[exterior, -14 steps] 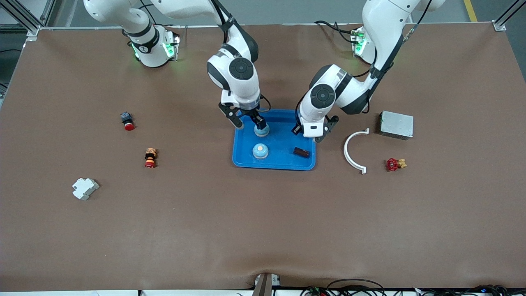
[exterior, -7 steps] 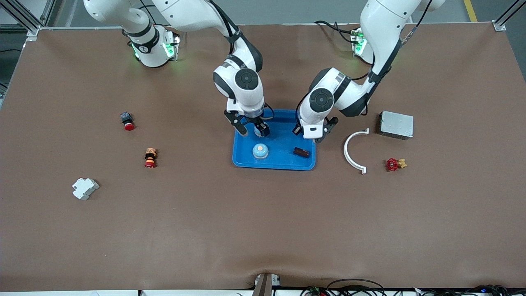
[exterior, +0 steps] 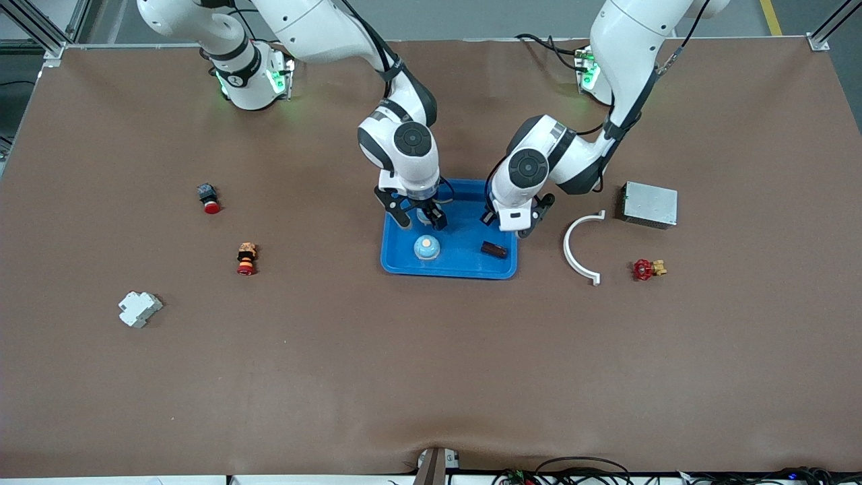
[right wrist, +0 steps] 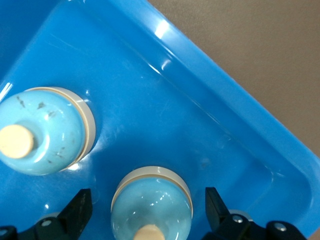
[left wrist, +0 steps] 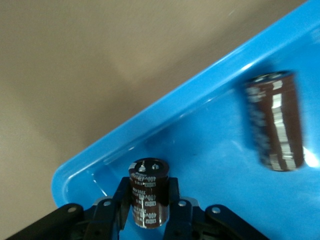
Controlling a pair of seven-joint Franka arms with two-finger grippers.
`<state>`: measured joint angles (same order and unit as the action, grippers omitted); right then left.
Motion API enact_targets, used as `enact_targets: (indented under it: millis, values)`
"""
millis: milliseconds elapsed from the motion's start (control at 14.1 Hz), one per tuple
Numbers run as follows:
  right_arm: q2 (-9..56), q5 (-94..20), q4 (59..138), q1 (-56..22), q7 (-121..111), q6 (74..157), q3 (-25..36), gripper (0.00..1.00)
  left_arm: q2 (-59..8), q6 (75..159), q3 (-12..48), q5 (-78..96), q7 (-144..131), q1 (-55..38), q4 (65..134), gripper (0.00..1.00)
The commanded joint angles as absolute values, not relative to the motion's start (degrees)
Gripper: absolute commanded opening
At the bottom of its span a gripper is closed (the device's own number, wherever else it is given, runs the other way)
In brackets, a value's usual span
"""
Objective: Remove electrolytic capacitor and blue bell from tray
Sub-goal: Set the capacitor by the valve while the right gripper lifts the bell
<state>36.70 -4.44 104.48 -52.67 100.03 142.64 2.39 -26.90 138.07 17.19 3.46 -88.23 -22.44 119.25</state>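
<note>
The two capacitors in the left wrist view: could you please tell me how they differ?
The held capacitor is clamped in the left hand over the blue tray; the loose capacitor lies on its side on the tray floor. The held capacitor shows its terminal end; the loose capacitor shows its printed side. Both are dark brown cylinders. The right hand is open around a bell in the same tray.

Glossy blue plastic tray point(exterior: 465, 268), shiny-sleeved capacitor point(left wrist: 148, 200), matt brown tabletop point(exterior: 431, 364)
</note>
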Motion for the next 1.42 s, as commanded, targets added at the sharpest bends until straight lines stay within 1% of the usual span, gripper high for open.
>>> enact_targets:
  millis: [0,71,142,284,355,497,710,781,994,1207,1349]
  values:
    - [37.3,-4.0,103.4,-54.2,101.6,142.5,2.9,0.84,-22.0,130.8,17.1,2.1,-88.3,-19.1,117.3,0.00]
    - [37.2,-4.0,103.4,-54.3,101.5,142.5,2.9,0.73,-20.7,128.9,17.0,2.1,-86.2,-17.5,116.6,0.00]
    - [37.2,-4.0,103.4,-54.3,101.5,142.5,2.9,0.68,-19.0,126.8,17.0,2.1,-82.9,-15.1,116.3,0.00]
    - [37.2,-4.0,103.4,-55.0,101.6,142.4,2.9,0.62,-16.2,124.2,17.4,2.1,-76.7,-10.6,116.1,0.00]
    - [37.1,-4.0,103.4,-55.0,101.6,142.1,2.9,0.47,-15.4,123.4,17.1,2.1,-74.8,-10.0,116.1,0.00]
    - [37.0,-4.0,103.4,-54.9,101.6,141.7,2.9,0.00,-15.0,121.4,17.0,-0.2,-71.2,-6.8,116.2,0.00]
    - [36.5,-4.1,103.2,-54.5,101.3,141.4,2.9,0.00,-15.7,121.0,17.1,-7.3,-65.1,-1.0,116.9,0.00]
    - [35.8,-4.1,103.1,-54.4,100.9,139.8,2.9,0.00,-16.0,121.5,17.3,-9.7,-64.3,1.1,116.9,0.00]
    - [31.7,-4.3,101.6,-52.4,97.7,129.6,3.1,0.00,-18.9,124.3,17.3,-11.3,-60.8,4.4,117.2,0.00]
    - [26.6,-4.7,102.7,-49.4,89.8,123.3,3.1,0.00,-21.6,130.9,17.4,-11.3,-59.5,7.7,120.2,0.00]
    - [23.4,-4.7,104.1,-45.2,80.6,119.2,3.1,0.00,-22.7,131.6,17.4,-11.3,-59.6,7.7,120.5,0.00]
